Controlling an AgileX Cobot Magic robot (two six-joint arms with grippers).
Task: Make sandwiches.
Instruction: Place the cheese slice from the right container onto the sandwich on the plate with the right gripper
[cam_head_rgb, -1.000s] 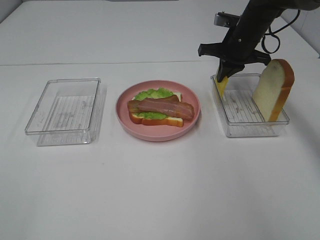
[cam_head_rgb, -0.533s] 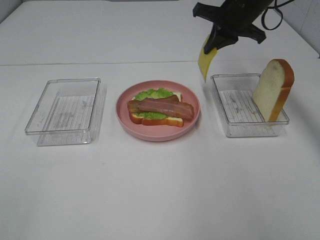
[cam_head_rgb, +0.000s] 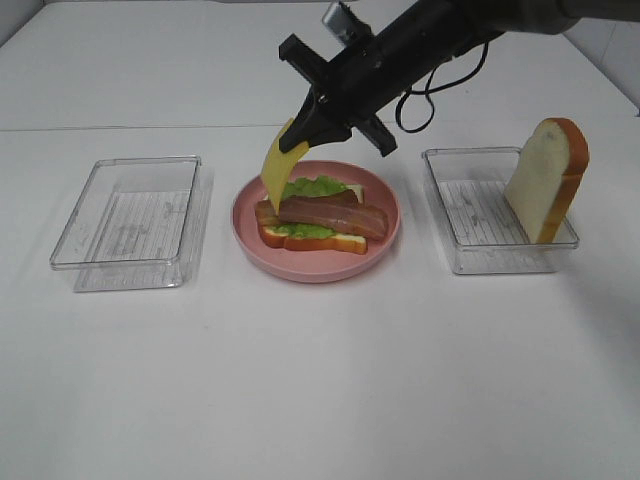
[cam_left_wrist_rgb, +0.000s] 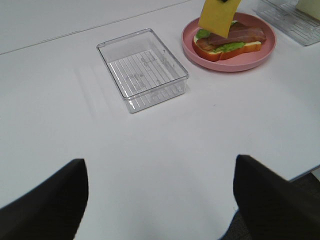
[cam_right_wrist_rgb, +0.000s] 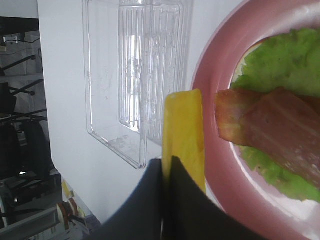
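Swinging across from the clear plastic rectangular tray on the right (cam_head_rgb: 492, 258), where it was lifting a second ago, the right gripper (cam_head_rgb: 298, 138) now hangs above the left side of the round pink plate (cam_head_rgb: 318, 276). Its jaws are pinched tight on the top edge of the thin yellow cheese slice (cam_head_rgb: 276, 172), which dangles nearly vertical and clear of the food. On the plate lies the open sandwich (cam_head_rgb: 318, 222): a white bread slice with orange-brown crust, a green lettuce leaf (cam_head_rgb: 312, 187) and reddish-brown bacon strips (cam_head_rgb: 330, 213). The carry looks nearly done, but the wrist view shows the cheese beside the bacon's end, over the rim and not the middle, so it probably needs shifting inward and lowering before release. The upright bread slice (cam_head_rgb: 546, 178) leans in the right tray, as before, likely the lid to come. The left gripper (cam_left_wrist_rgb: 157, 167) waits wide open and empty, well apart from the other clear tray (cam_left_wrist_rgb: 143, 68).
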